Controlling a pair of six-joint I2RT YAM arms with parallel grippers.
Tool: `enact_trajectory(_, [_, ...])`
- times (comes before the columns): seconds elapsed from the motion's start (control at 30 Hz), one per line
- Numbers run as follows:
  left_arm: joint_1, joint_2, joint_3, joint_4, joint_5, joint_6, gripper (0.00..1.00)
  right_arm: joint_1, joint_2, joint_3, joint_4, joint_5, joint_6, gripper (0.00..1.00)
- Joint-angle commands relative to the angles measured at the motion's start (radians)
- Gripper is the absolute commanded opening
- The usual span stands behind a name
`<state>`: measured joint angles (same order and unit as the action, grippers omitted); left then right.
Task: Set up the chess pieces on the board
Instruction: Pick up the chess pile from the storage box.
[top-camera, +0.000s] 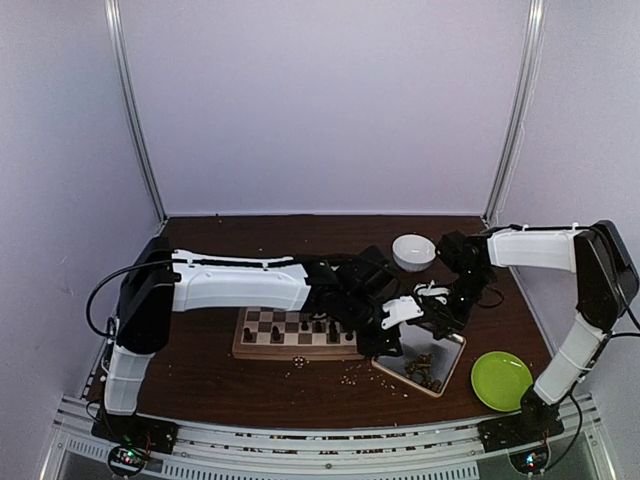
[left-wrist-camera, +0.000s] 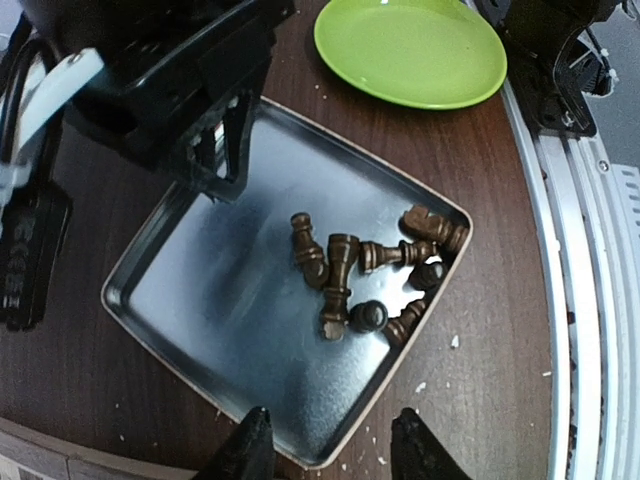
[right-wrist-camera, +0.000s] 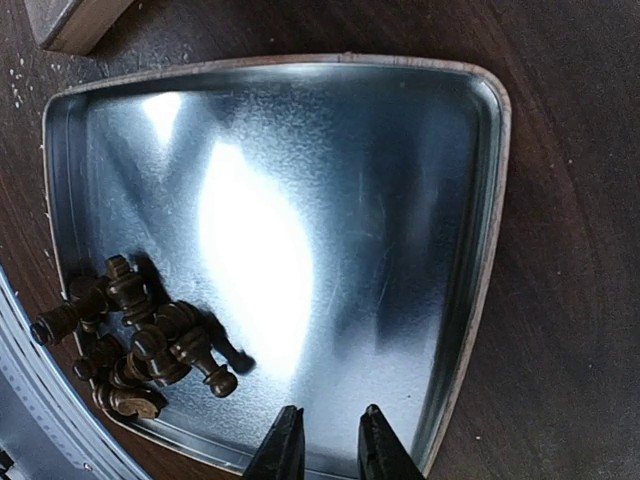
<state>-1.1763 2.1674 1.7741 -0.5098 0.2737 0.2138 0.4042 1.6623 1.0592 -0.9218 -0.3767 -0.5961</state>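
2 empty pincers above tray (left-wrist-camera: 200, 300) of dark chess pieces (left-wrist-camera: 345, 270): left pincer (left-wrist-camera: 332, 440) apart, right pincer (right-wrist-camera: 330, 435) barely apart.

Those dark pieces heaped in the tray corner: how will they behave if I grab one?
The dark pieces lie on their sides, round-bodied, so one will probably roll when nudged. The tray looks smooth and shiny, so they likely slide too.
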Motion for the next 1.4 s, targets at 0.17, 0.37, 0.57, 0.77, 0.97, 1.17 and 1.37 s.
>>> enact_trajectory(0.17, [-0.065, 0.136, 0.128, 0.025, -0.041, 0.105, 0.42, 0.026, 0.056, 0.005, 0.004, 0.053, 0.025, 0.19])
enact_trajectory(0.37, [-0.065, 0.174, 0.152, 0.019, -0.014, 0.111, 0.42, 0.03, 0.061, 0.011, 0.005, 0.058, 0.03, 0.19])
enact_trajectory(0.57, [-0.065, 0.201, 0.186, 0.01, -0.033, 0.103, 0.41, 0.038, 0.065, 0.016, 0.005, 0.064, 0.034, 0.19])
enact_trajectory(0.77, [-0.065, 0.227, 0.217, 0.009, -0.028, 0.103, 0.35, 0.047, 0.065, 0.017, 0.007, 0.071, 0.035, 0.19])
enact_trajectory(0.97, [-0.065, 0.253, 0.265, -0.029, -0.014, 0.117, 0.27, 0.048, 0.065, 0.018, 0.008, 0.071, 0.035, 0.19])
enact_trajectory(1.17, [-0.065, 0.262, 0.294, -0.053, -0.022, 0.129, 0.13, 0.049, 0.065, 0.018, 0.006, 0.073, 0.033, 0.18])
enact_trajectory(1.37, [-0.065, 0.217, 0.265, -0.037, -0.037, 0.127, 0.06, 0.051, 0.065, 0.017, 0.007, 0.077, 0.034, 0.18])
